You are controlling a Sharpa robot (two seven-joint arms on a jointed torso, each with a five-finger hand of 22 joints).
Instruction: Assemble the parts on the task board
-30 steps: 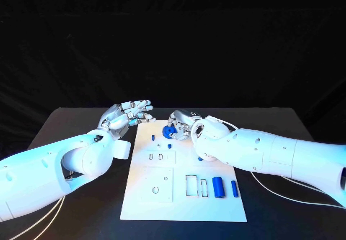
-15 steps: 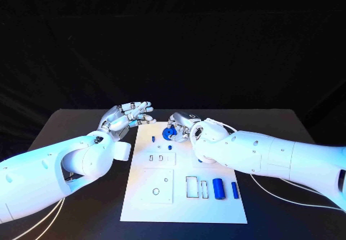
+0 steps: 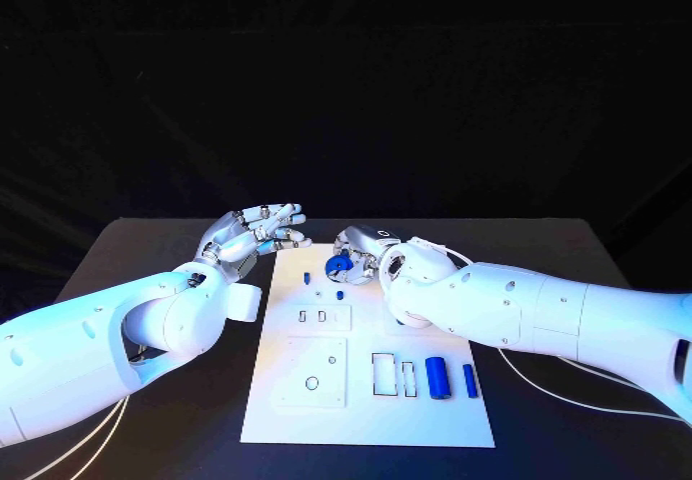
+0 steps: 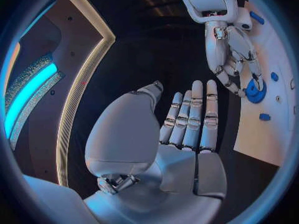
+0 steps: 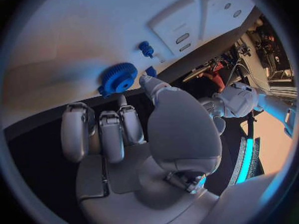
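Observation:
The white task board (image 3: 368, 420) lies lengthwise in the middle of the black table. At its far end my right hand (image 3: 369, 255) pinches a blue gear (image 3: 340, 264) between thumb and fingertips, low over the board. The right wrist view shows the gear (image 5: 118, 78) against the board with my thumb beside it. In the left wrist view the right hand's fingers (image 4: 236, 59) reach down onto the gear (image 4: 255, 90). My left hand (image 3: 260, 230) hovers left of the board's far end, fingers spread, holding nothing.
A small blue peg (image 3: 306, 276) and a blue stub (image 3: 339, 294) stand near the gear. A thick blue cylinder (image 3: 436, 377) and a thin blue bar (image 3: 469, 380) lie at the near right, beside two rectangular slots (image 3: 384, 372). Black table borders the board on both sides.
The right hand has shifted very slightly with the gear at the board's far end. The left hand has stayed where it was.

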